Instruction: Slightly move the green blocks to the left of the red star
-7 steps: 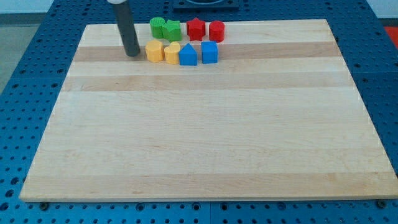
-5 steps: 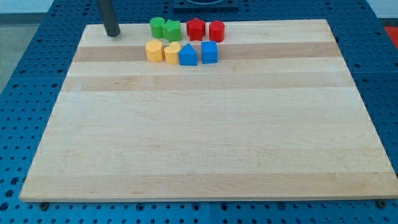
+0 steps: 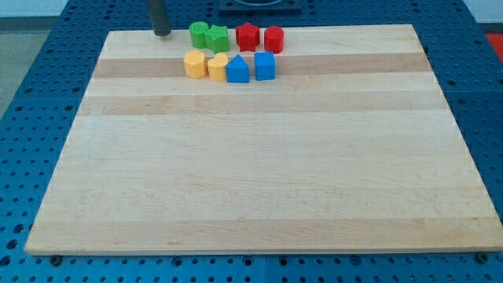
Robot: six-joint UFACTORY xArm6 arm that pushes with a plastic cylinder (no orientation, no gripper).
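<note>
Two green blocks sit touching near the board's top edge: a rounded green block (image 3: 199,34) and a green star-like block (image 3: 218,38) to its right. The red star (image 3: 247,36) stands just right of them, with a small gap. My tip (image 3: 162,33) is at the top edge of the board, left of the rounded green block and apart from it.
A red cylinder (image 3: 273,38) stands right of the red star. Below the row sit two yellow blocks (image 3: 195,64) (image 3: 218,67), a blue house-shaped block (image 3: 237,70) and a blue cube (image 3: 265,66). The wooden board (image 3: 259,173) lies on a blue pegboard.
My tip went from beside the yellow blocks up and left to the board's top-left area, then right along the top edge toward the green blocks. No block has moved.
</note>
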